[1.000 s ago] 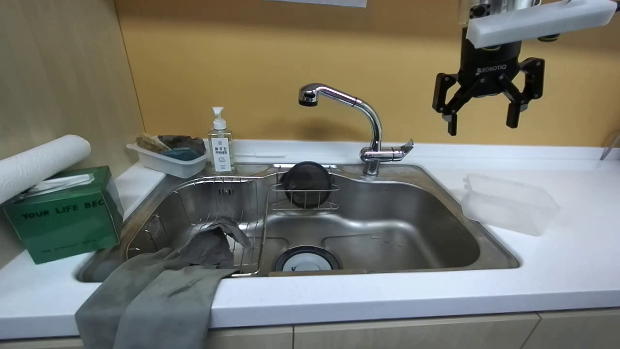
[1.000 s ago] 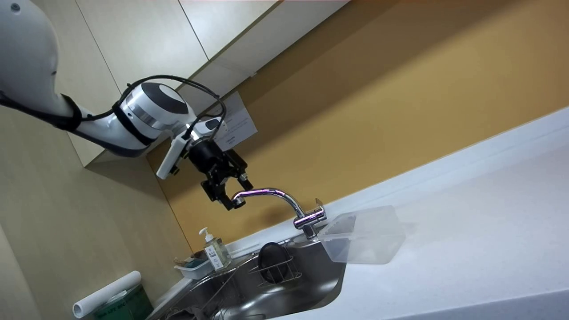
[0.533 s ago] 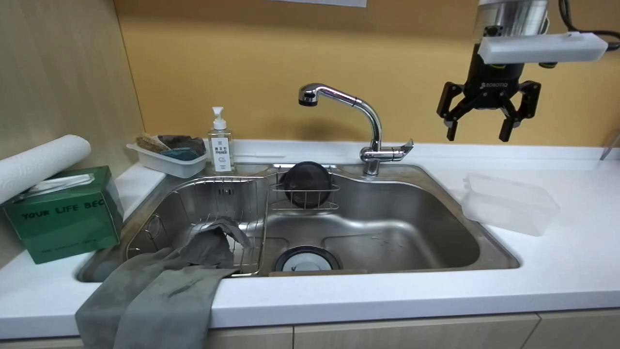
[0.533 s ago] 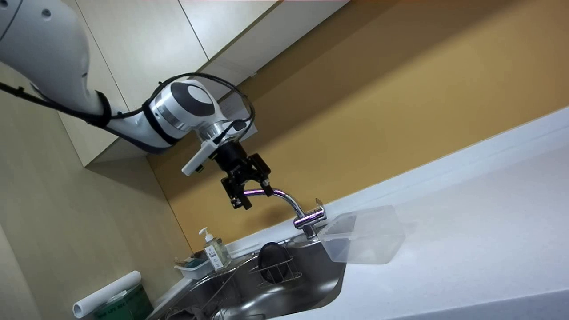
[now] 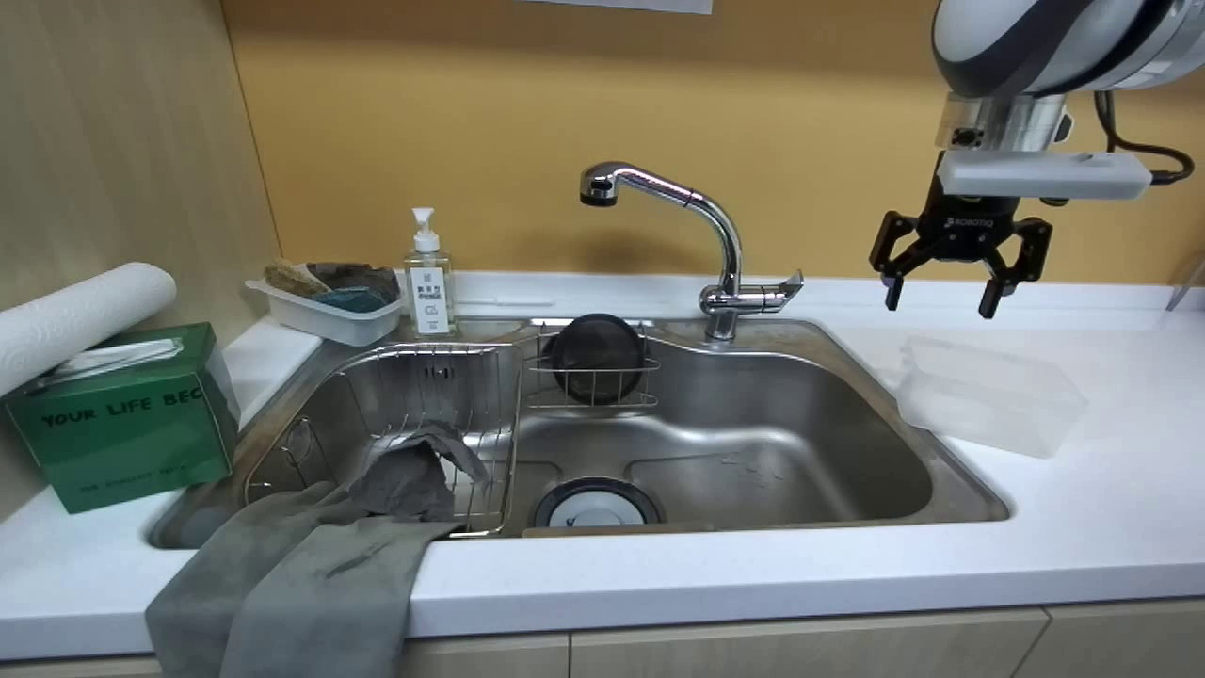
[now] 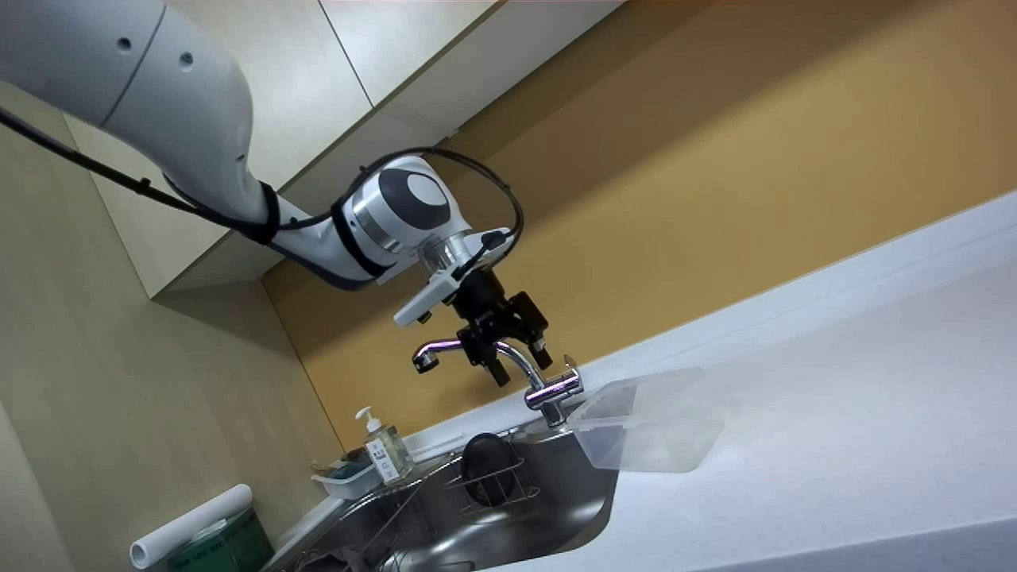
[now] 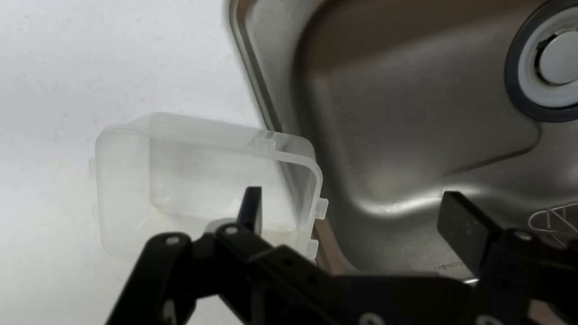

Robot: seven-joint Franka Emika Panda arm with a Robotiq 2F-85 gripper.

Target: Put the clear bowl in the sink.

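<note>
Air's open btwn black two-finger gripper (image 5: 939, 307) & clear rectangular plastic bowl (image 5: 988, 395), w/ curved chrome faucet (image 5: 727, 237) obstructing rear of stainless-steel sink (image 5: 753, 457).

In both exterior views, carries the fingers (image 5: 893, 294) lower and nearer the bowl (image 5: 990, 397), bringing more of the arm (image 5: 1073, 49) into sight. In an exterior view, uncovers the spout (image 6: 427, 361) and overlaps the faucet (image 6: 554, 390) farther along its chrome curve.

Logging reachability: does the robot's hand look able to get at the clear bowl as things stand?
Likely yes, once lowered: the hand hangs open, higher than the clear bowl, and no object shows between them, with the faucet off to the side.
</note>
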